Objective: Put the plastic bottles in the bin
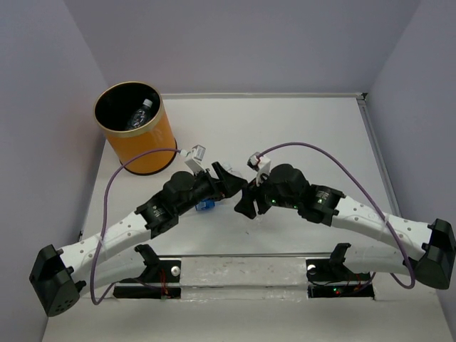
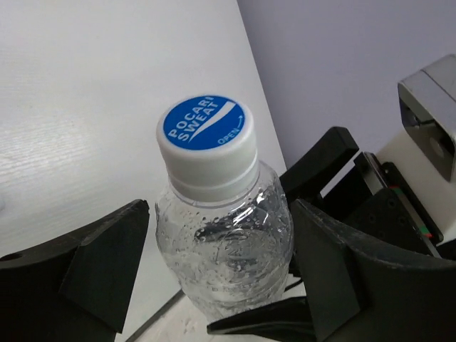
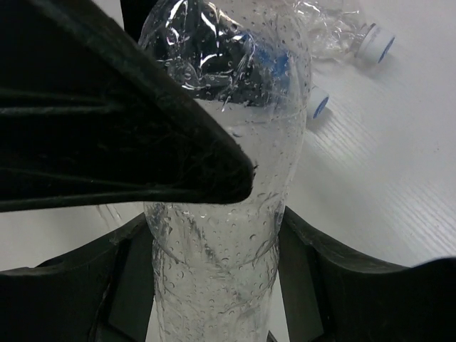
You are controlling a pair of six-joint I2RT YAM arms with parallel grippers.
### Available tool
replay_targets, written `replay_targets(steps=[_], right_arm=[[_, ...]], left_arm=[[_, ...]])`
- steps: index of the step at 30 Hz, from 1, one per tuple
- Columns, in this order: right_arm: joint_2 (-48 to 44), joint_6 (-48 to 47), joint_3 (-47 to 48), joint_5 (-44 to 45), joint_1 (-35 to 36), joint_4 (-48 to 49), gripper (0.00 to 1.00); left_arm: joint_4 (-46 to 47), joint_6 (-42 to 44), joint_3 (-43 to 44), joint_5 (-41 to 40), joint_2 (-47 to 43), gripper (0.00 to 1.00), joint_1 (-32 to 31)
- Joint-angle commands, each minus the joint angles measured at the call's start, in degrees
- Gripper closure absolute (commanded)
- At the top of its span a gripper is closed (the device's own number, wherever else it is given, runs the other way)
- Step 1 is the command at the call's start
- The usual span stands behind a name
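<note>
A clear plastic bottle (image 2: 224, 249) with a white cap printed blue on top stands between both grippers at the table's middle. My right gripper (image 3: 214, 285) is shut on its lower body (image 3: 214, 242), with both fingers pressed against it. My left gripper (image 2: 221, 242) is open around the upper body, with a thin gap at its left finger (image 2: 107, 263). In the top view the grippers (image 1: 231, 182) (image 1: 248, 201) meet and hide this bottle. The orange bin (image 1: 146, 146) stands at the far left with one bottle (image 1: 140, 114) inside.
Two more bottles lie on the table beyond the held one, their caps showing (image 3: 374, 41) (image 3: 318, 103). A blue label (image 1: 205, 206) shows under the left arm. A pale wall (image 2: 335, 64) rises close beside the table's edge.
</note>
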Motion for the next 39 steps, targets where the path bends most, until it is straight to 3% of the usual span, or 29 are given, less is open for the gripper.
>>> replay_targets(steps=[1,5,6,7,8,12,15,19,26,27,33,39], right_arm=[[-3.9,0.5,-1.3,-2.0,0.5,6.3,0.41],[-6.4,0.8,-2.9,-2.2,0.5,7.2,0.41],[-6.8,0.9,-3.1,-2.4,0.5,7.2,0.41],[-7.1,1.0,-3.3,-2.6,0.5,7.3,0.4],[-7.4,1.1,-3.5,-2.5,0.5,7.2,0.4],[-9.5,1.5,-4.7,-1.3,0.5,7.2,0.18],[-11.9,1.8,-5.7,-1.6,0.5,7.2,0.04],[-15.2,1.7,-7.1,-2.4,0.5,6.6,0.0],[-19.6,1.2,-12.0,-2.7,0.5,6.4,0.05],[-19.2,0.9,-12.4,-2.5,0.5,6.4,0.07],[-13.6,-2.6,-9.8,-2.3,0.5,7.0,0.14],[-7.7,-6.6,-8.1,-3.3,0.5,8.4,0.28]], left_arm=[[6.2,2.2,4.2,-11.7,1.4,0.14,-2.6],[4.9,3.7,5.9,-14.9,4.2,0.14,-4.9],[4.9,3.7,6.2,-15.4,4.6,0.19,-5.4],[5.0,3.9,6.4,-15.9,4.9,0.32,-5.9],[5.4,3.9,6.7,-16.9,5.2,0.39,-6.4],[4.0,5.2,8.6,-18.4,4.9,0.57,-6.9],[-1.6,9.2,12.9,-25.2,4.0,0.59,-6.9],[-8.7,15.6,20.3,-33.4,2.8,0.6,-4.0],[-17.7,24.5,37.5,-33.8,4.2,0.61,15.5],[-18.3,25.1,39.7,-33.9,5.1,0.61,20.4],[-21.0,29.2,53.3,-34.7,14.2,0.6,36.5],[-22.2,28.4,62.2,-35.3,23.4,0.56,45.9]])
